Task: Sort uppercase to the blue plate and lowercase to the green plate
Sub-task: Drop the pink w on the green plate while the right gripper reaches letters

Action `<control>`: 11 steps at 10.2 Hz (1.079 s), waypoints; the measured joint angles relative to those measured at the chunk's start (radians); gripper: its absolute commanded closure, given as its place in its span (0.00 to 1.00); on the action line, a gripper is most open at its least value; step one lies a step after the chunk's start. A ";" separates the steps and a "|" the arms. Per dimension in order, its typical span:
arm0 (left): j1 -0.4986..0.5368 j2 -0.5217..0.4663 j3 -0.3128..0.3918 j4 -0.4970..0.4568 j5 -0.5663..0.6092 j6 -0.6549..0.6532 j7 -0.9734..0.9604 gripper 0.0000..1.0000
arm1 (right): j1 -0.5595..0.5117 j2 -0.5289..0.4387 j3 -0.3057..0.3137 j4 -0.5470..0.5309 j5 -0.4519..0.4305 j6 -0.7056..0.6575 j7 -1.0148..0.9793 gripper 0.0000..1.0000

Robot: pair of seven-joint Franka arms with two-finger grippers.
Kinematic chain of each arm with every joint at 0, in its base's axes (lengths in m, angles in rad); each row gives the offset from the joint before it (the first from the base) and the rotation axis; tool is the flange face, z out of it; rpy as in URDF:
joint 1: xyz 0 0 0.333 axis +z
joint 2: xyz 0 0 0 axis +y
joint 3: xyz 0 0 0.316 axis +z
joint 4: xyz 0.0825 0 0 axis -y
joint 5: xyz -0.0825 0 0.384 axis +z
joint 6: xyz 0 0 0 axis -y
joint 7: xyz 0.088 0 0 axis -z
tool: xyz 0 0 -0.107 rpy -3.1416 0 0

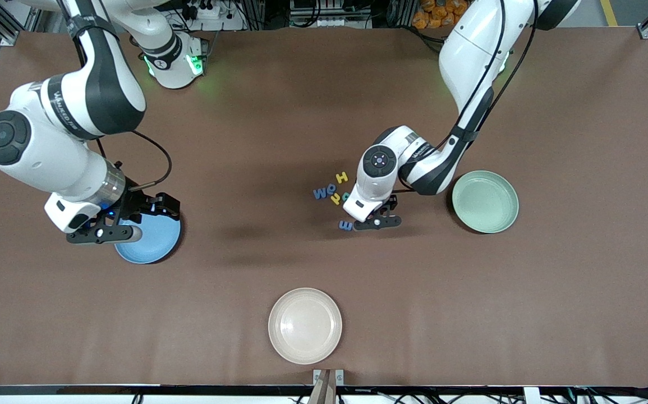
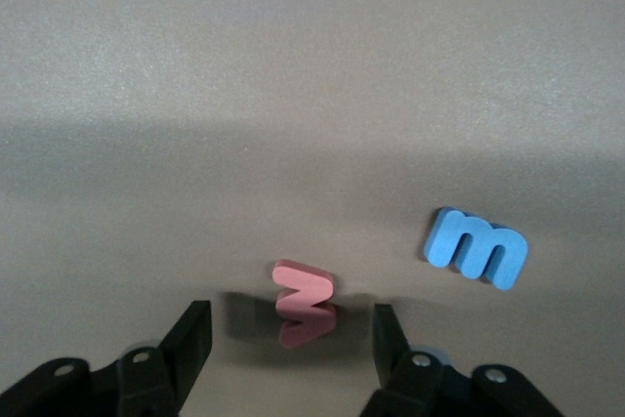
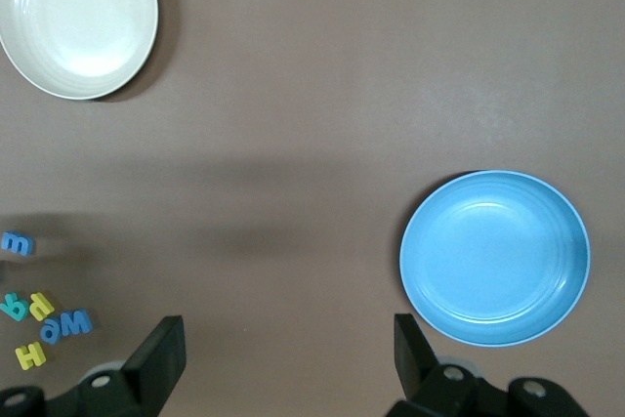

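- The left gripper is low over the table, next to the little pile of letters; its fingers are apart, one on each side of the red w, and not pinching it yet.
- The red w lies flat on the table; the blue m lies flat just beside it.
- The other letters sit close together, farther from the front camera than the blue m: a yellow H, a blue W, a blue e, a yellow d and a teal letter (partly hidden by the arm).
- The right gripper waits over the blue plate with its fingers apart and nothing in them.
- The green plate is empty, toward the left arm's end of the table; a cream plate sits nearest the front camera.
- The red w looks like soft, light foam; it may slide; I think a gentle squeeze on its two sides is best.
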 measured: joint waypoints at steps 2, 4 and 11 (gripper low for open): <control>0.000 0.007 0.000 0.000 0.006 0.011 0.000 0.32 | 0.000 0.002 0.000 0.000 0.000 0.000 0.007 0.18; 0.000 0.010 0.000 0.000 0.007 0.016 0.000 0.38 | 0.001 0.011 0.000 0.000 0.000 0.000 0.008 0.24; 0.000 0.014 0.001 0.003 0.008 0.026 0.000 0.67 | 0.091 0.072 0.035 -0.005 0.001 -0.014 0.050 0.18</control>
